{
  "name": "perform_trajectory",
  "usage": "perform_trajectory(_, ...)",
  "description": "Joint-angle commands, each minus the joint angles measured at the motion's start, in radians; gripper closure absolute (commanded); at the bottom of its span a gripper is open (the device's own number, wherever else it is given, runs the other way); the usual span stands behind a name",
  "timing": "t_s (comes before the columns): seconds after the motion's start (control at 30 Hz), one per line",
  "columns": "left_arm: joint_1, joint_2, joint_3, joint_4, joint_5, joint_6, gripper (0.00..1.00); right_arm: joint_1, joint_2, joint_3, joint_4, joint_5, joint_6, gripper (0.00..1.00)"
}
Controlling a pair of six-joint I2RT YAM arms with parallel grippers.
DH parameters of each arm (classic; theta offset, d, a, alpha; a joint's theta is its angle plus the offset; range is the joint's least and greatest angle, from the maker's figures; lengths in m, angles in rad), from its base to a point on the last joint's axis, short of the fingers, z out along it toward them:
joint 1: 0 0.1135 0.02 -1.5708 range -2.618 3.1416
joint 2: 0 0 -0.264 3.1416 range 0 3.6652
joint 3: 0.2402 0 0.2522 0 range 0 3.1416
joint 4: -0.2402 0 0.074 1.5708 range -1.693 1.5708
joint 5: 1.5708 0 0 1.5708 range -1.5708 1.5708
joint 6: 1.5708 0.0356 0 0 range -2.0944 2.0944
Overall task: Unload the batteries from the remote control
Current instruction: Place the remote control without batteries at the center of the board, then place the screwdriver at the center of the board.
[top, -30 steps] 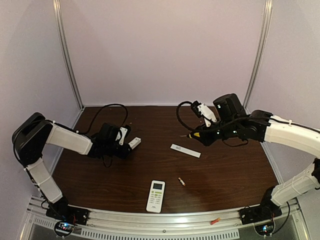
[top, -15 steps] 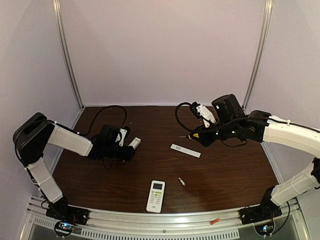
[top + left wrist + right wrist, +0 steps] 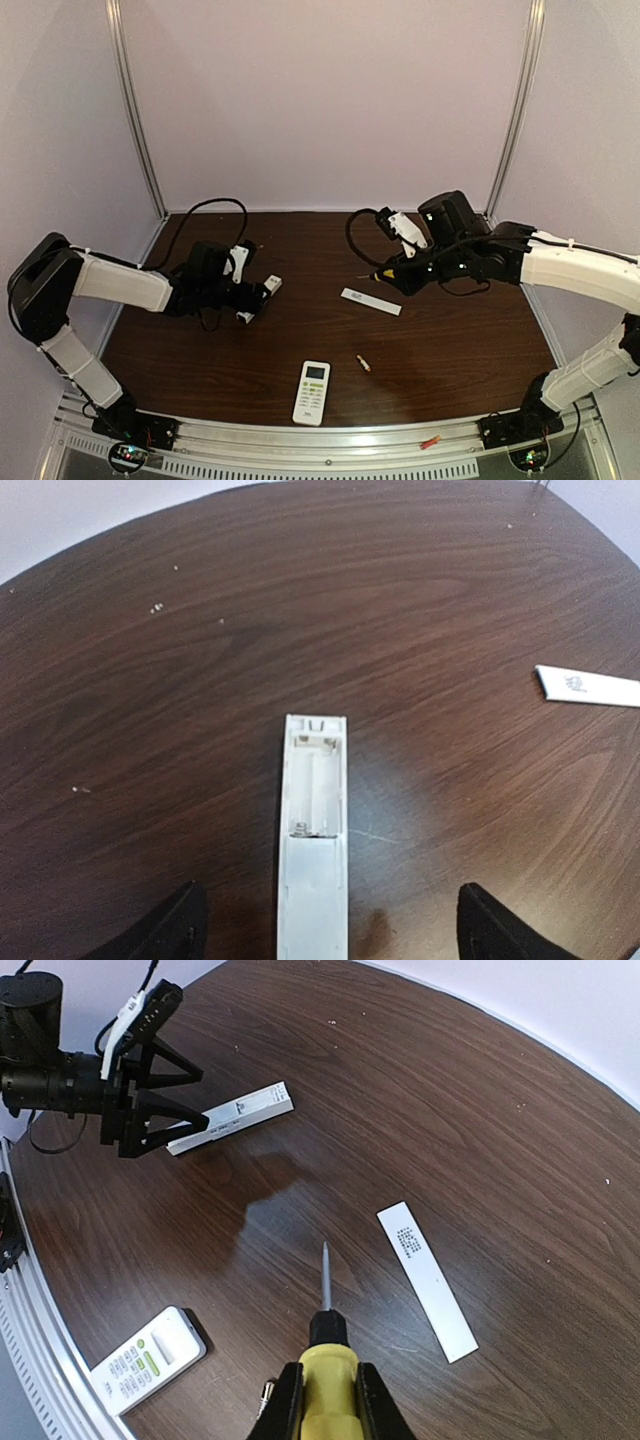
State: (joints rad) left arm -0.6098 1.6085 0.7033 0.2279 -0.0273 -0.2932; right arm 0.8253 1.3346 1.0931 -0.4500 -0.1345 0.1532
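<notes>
Between the spread fingers of the left gripper (image 3: 254, 293), seen from above, the slim white plastic remote control (image 3: 271, 285) now lies released on the dark wooden table (image 3: 450, 340) (a second ago it was pinched). A tiny gold-and-red cylindrical battery (image 3: 363, 363) rests well apart from them.

Left wrist: both fingers (image 3: 170, 930) stand wide, and the open bay between them looks empty.

Right wrist: the right gripper (image 3: 328, 1405) stays clamped on the yellow-handled steel screwdriver (image 3: 328, 1380), with the battery just beside its fingers, so unloading seems finished.
</notes>
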Motion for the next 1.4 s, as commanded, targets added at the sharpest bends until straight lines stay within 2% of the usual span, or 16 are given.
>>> perform_trajectory(0.0, 0.005, -0.096, -0.027, 0.002, -0.001, 0.066, 0.11, 0.010, 0.019, 0.017, 0.044, 0.000, -0.003, 1.00)
perform_trajectory(0.13, 0.004, -0.160, -0.062, -0.003, 0.025, 0.111, 0.08, 0.014, 0.038, 0.008, 0.077, -0.007, 0.004, 1.00)
perform_trajectory(0.3, -0.005, -0.233, -0.118, 0.011, 0.122, 0.153, 0.09, 0.021, 0.069, -0.002, 0.114, -0.014, 0.006, 1.00)
perform_trajectory(0.53, -0.066, -0.335, -0.175, -0.001, 0.149, 0.205, 0.10, 0.039, 0.122, -0.041, 0.213, -0.029, 0.006, 1.00)
perform_trajectory(0.9, -0.168, -0.428, -0.205, -0.073, 0.087, 0.234, 0.11, 0.052, 0.294, -0.025, 0.376, 0.031, 0.015, 1.00)
perform_trajectory(1.07, -0.216, -0.460, -0.213, -0.110, 0.044, 0.187, 0.12, 0.055, 0.386, -0.014, 0.471, 0.081, 0.024, 1.00)
perform_trajectory(1.37, -0.287, -0.522, -0.211, -0.212, -0.020, 0.122, 0.14, 0.055, 0.506, -0.042, 0.675, 0.084, 0.006, 1.00)
